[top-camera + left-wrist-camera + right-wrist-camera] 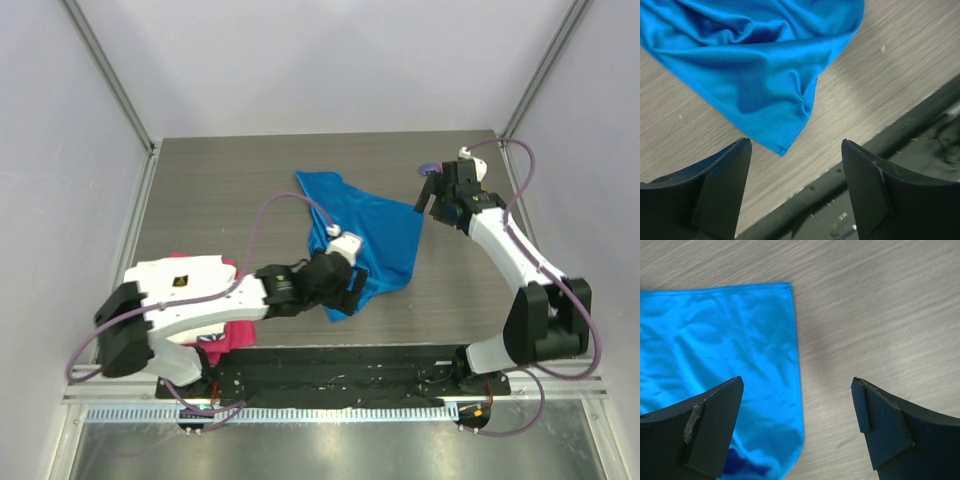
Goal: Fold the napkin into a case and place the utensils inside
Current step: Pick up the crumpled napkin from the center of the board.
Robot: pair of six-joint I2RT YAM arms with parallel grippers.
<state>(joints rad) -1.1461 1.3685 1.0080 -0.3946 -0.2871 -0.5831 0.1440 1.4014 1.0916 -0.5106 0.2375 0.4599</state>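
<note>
We find no text, number or brand that we can read in any of the 3 views. The only candidate is a small dark and yellow mark (pixel 180 283) on the white cloth beside the left arm (pixel 195 300), seen from the top camera. It is too small for us to tell whether it is a label, a logo or a warning sign.

Blue napkin (pixel 715 350) beneath tool (pixel 796 385) (jaws apart)
</note>
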